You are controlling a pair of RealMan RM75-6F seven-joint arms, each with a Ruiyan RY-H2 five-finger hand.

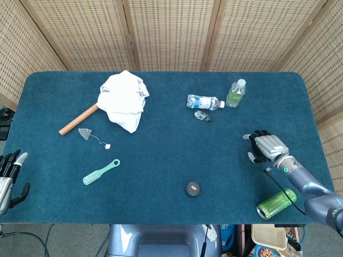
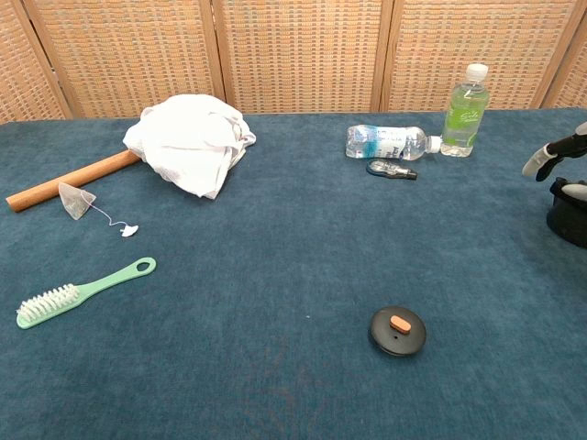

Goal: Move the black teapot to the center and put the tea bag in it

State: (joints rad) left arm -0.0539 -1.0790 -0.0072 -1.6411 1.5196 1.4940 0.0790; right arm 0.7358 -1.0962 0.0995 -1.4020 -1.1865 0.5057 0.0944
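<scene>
Black teapot (image 2: 569, 213) sits far right of its lid (image 2: 397, 331); my right hand (image 1: 266, 146) covers it to grasp, grip unclear.

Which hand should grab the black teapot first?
The right hand, most likely. It is already over the black teapot at the table's right side, though a grip isn't clear. The left hand hangs off the far left edge, nearer the tea bag.
</scene>
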